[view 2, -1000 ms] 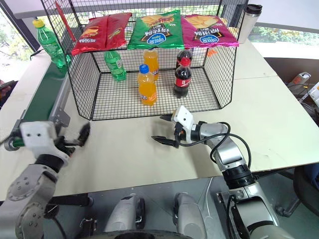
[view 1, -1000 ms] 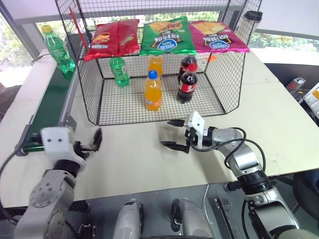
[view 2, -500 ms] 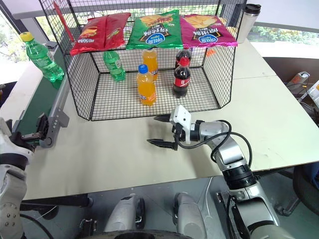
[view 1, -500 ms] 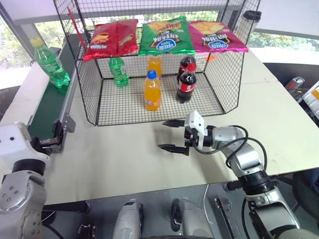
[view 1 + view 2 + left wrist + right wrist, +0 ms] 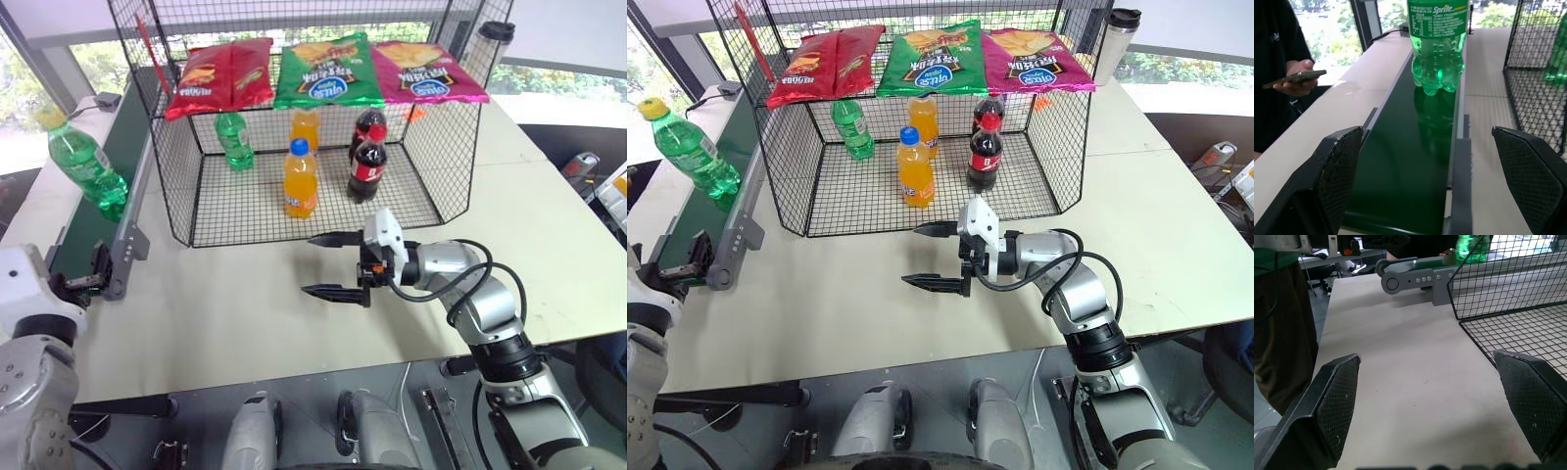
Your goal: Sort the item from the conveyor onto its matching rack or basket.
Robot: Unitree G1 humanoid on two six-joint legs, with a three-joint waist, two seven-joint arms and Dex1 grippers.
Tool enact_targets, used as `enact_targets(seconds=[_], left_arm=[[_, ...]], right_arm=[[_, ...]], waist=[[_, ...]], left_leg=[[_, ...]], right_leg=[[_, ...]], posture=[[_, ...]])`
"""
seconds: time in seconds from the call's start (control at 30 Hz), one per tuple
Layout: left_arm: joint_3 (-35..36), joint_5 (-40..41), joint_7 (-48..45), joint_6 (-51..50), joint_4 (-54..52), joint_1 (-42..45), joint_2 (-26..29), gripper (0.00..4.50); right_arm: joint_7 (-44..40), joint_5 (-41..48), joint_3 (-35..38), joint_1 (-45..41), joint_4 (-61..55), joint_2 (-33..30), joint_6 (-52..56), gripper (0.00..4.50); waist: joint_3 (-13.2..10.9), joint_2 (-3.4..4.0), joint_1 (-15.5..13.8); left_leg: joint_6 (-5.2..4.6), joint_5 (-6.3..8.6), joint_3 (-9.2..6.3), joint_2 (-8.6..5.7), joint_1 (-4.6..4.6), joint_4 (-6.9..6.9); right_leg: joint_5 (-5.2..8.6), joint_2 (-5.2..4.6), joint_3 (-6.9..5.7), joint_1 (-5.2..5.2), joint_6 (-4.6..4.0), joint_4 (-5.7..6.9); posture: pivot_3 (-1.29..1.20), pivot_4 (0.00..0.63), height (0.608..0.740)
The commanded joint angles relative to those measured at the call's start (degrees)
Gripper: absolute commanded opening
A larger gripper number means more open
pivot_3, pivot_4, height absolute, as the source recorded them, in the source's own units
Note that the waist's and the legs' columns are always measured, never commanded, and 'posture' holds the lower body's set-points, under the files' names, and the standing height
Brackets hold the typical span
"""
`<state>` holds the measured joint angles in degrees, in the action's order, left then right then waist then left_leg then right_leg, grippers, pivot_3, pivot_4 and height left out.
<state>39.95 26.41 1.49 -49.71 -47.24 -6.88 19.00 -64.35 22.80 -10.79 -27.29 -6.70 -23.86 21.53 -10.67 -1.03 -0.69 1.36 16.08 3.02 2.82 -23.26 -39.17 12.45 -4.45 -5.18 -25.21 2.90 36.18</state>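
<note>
The yellow-capped bottle (image 5: 82, 162) is carried upright on the conveyor (image 5: 98, 220), far left of the basket (image 5: 176, 211); the left gripper (image 5: 1430, 191) is held open to receive it, the right gripper (image 5: 338, 264) open, empty.

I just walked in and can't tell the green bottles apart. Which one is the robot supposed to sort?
Look at the long dark-green conveyor running along the left side of the black wire basket. Standing upright on that belt is a clear-green soda bottle. Its cap is yellow and it stands outside the mesh, while the other green bottle has a green cap and stands inside the basket.
</note>
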Motion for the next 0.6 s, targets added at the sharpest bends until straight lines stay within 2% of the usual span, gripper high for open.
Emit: enact_targets(seconds=[0.03,0.6], left_arm=[[1.78,-0.49,0.51,0.55,-0.05,0.74,1.15,4.41],[1.87,-0.71,0.95,0.56,0.66,0.90,1.42,4.41]], right_arm=[[0.13,0.33,-0.06,-0.15,-2.07,-0.35,-0.93,4.50],[0.92,-0.30,-0.64,-0.49,-1.75,-0.58,-1.08,4.50]], waist=[[0.00,0.00,-0.01],[0.00,0.00,0.01]], left_leg=[[0.00,0.00,0.00,0.00,0.00,0.00],[0.00,0.00,0.01,0.00,0.00,0.00]], right_leg=[[0.00,0.00,0.00,0.00,0.00,0.00],[0.00,0.00,0.00,0.00,0.00,0.00]], posture=[[0.00,0.150,0.740],[0.00,0.150,0.740]])
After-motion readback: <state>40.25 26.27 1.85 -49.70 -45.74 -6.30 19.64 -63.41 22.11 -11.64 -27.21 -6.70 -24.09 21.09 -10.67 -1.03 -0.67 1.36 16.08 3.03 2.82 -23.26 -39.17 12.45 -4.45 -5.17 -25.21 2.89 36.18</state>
